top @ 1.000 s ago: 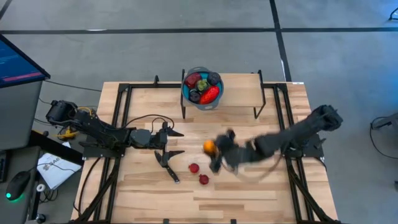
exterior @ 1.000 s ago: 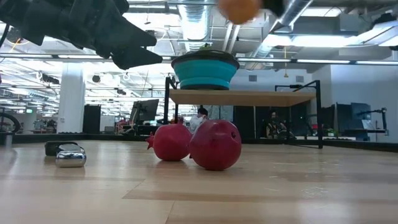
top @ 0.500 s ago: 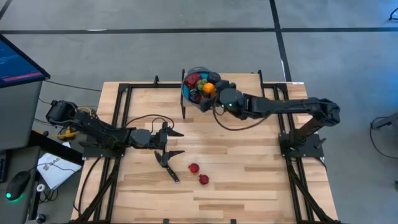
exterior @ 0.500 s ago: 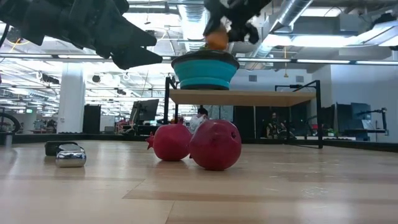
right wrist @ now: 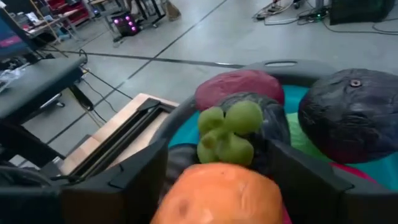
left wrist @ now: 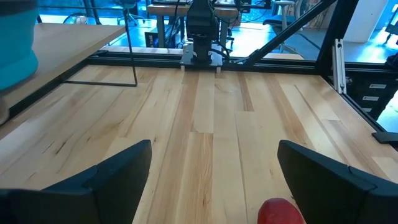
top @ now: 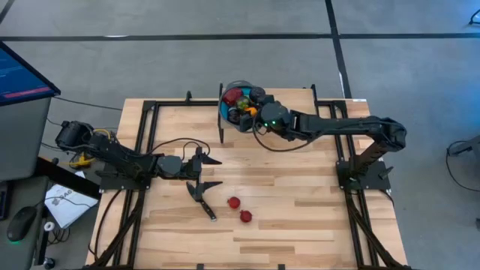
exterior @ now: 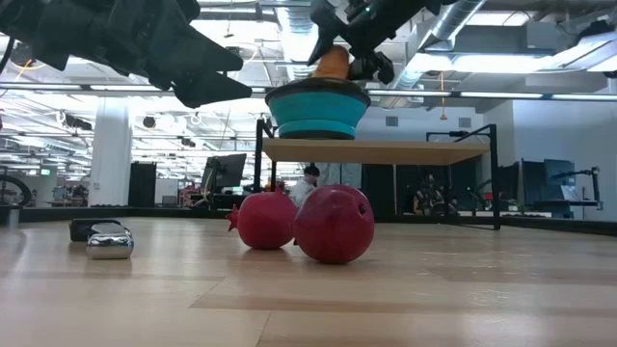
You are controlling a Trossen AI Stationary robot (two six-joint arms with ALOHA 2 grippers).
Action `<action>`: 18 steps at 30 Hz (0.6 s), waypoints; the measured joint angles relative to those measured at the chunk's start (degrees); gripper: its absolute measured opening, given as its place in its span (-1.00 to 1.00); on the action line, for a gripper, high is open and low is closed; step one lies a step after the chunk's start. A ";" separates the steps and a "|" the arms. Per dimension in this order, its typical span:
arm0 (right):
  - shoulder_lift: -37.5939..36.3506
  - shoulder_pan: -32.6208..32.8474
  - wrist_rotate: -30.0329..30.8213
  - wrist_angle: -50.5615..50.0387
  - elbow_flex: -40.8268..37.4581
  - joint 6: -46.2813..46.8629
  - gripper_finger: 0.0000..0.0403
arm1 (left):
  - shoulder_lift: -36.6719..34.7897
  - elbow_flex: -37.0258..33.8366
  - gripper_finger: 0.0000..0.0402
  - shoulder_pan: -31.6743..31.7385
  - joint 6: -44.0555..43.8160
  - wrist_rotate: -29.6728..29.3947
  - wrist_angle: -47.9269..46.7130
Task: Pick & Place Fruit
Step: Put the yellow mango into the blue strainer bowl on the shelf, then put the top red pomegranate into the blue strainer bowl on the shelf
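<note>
Orange fruit sits between the right claw's parted fingers above the teal bowl's rim; left claw open.

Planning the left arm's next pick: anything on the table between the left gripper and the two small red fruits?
Only the black-handled knife, beside the left gripper in the high view; from its tip to the two small red fruits, bare wood.
</note>
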 joint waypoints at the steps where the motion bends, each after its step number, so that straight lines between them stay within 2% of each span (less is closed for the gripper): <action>1: 0.00 -0.17 0.00 -0.11 0.00 -0.02 0.37 | 0.00 0.00 0.70 0.00 0.00 0.00 0.00; 9: 0.00 -1.39 0.00 -0.07 0.00 -0.87 0.60 | 0.00 0.00 0.70 -0.35 -0.22 0.00 0.00; 18: 0.00 -2.29 0.00 0.29 0.00 -3.51 0.68 | 0.00 0.00 0.70 -0.35 -0.22 0.00 -0.02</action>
